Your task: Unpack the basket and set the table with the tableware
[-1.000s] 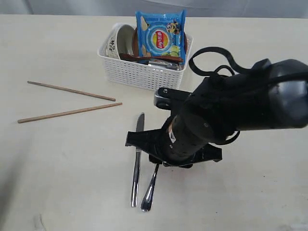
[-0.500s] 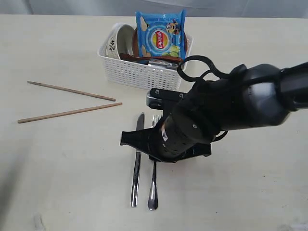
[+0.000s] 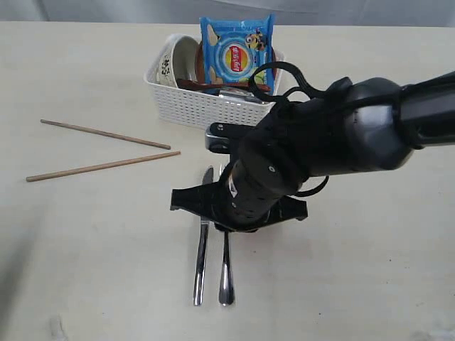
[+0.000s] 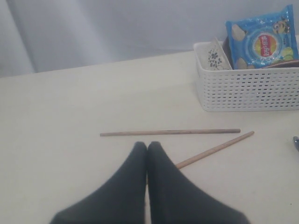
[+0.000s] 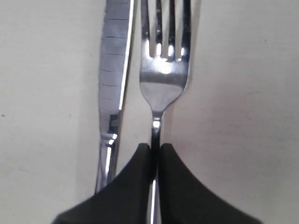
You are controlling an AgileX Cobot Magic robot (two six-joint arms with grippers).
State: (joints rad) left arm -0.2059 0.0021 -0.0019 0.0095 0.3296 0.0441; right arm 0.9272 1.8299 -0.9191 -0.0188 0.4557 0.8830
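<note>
Your right gripper [image 5: 154, 150] pinched on fork [image 5: 164, 74] handle; fork lies on tabletop [image 5: 233, 93], parallel, just beside knife [image 5: 113, 70]. Your left gripper [image 4: 147, 148] closed, empty, near chopsticks [image 4: 170, 132]. Beyond cutlery, basket [image 3: 206, 108] holds bowl [image 3: 170, 62], chips bag [image 3: 237, 51].

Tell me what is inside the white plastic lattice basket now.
Visible: a blue chips bag standing upright, a pale floral bowl tipped on its side, a red-brown wooden spoon, and the edge of a red-brown plate behind the bag. The lattice wall of the basket hides whatever lies lower.
</note>
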